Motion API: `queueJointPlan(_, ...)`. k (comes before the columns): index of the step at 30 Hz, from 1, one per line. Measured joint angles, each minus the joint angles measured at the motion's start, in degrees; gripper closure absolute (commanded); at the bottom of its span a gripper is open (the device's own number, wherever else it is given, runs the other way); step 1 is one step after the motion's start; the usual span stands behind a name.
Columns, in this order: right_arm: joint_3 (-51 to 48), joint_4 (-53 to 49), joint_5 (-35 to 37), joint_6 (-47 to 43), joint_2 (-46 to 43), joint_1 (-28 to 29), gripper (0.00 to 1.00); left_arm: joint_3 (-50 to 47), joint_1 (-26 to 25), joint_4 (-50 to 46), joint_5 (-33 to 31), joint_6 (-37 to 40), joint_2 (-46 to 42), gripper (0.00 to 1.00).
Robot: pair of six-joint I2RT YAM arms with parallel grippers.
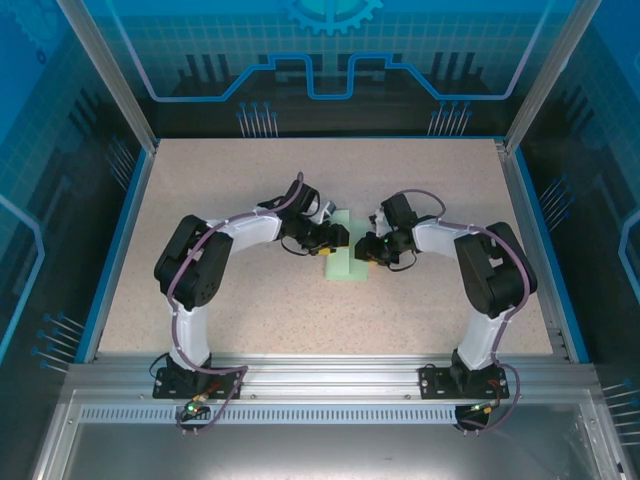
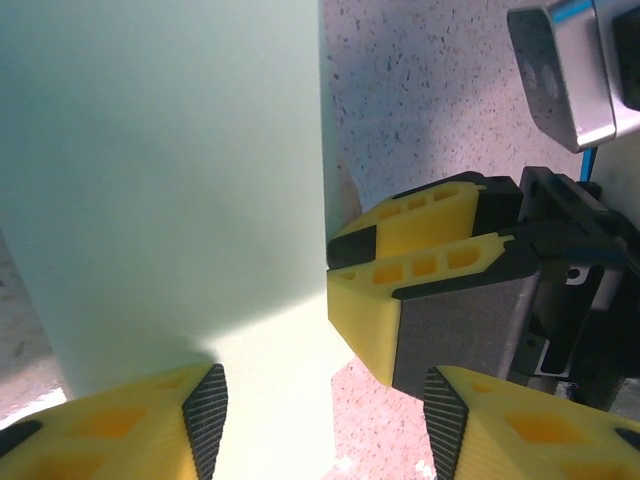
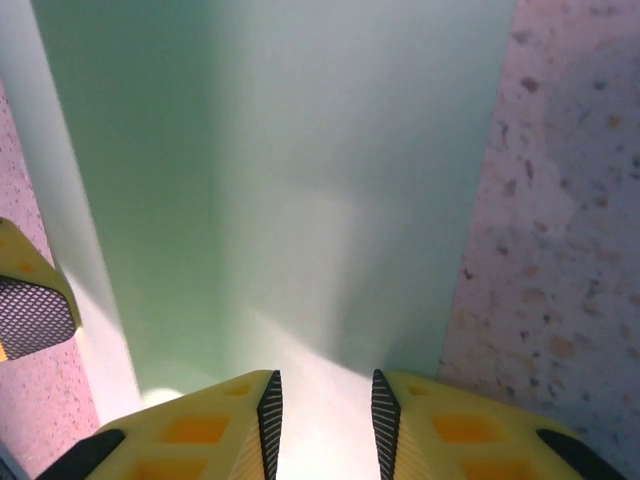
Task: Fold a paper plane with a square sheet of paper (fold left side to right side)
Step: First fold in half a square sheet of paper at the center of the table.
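Centre of the worktop point(image 1: 250, 330), overhead and wrist views. The sheet of paper point(image 1: 345, 265) is lying flat between the two arms as a narrow upright strip, apparently doubled over already, with a faint lengthwise line showing in the right wrist view. The left hand point(image 2: 320, 425) is hovering over the strip's left part with its jaws wide apart, gripping nothing. The right hand point(image 3: 325, 420) is sitting at the strip's right edge with its jaws narrowly parted. Whether its tips are pressing on the paper cannot be told. The left-to-right fold seems to be at the creasing stage. The next move is probably calling for one hand to pin the strip while the other flattens the crease without shifting the layers.
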Motion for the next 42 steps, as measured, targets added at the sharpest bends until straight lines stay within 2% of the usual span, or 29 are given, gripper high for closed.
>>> queueJointPlan(5,-0.8,1.3,-3.4,0.8,-1.6,-2.9,0.66,0.1,-0.2,0.7,0.1,-0.6,0.0,0.49)
queueJointPlan(12,-0.8,8.1,-10.5,3.7,-3.0,-5.1,0.64,0.1,-0.2,0.8,0.1,-0.9,0.1,0.59)
queueJointPlan(23,0.4,14.3,-15.8,7.3,2.2,-4.7,0.65,0.5,-0.3,0.7,0.1,-0.9,0.1,0.6)
queueJointPlan(25,0.4,14.4,-16.0,7.5,3.0,-4.5,0.69,0.7,-0.3,0.7,0.1,-0.9,0.2,0.6)
queueJointPlan(30,0.5,14.6,-15.9,7.5,3.2,-4.3,0.92,0.9,-0.3,0.7,0.0,-0.8,0.2,0.52)
queueJointPlan(32,0.6,14.2,-15.8,6.8,3.2,-4.3,0.97,0.9,-0.3,0.4,-0.5,-0.7,0.2,0.49)
queueJointPlan(34,0.8,13.5,-15.5,6.3,3.2,-4.3,0.98,0.9,-0.3,-0.3,-1.4,-0.5,0.0,0.46)
queueJointPlan(42,0.9,11.3,-14.0,5.0,3.2,-4.5,1.0,0.9,-0.2,-2.3,-7.1,-0.4,-4.0,0.44)
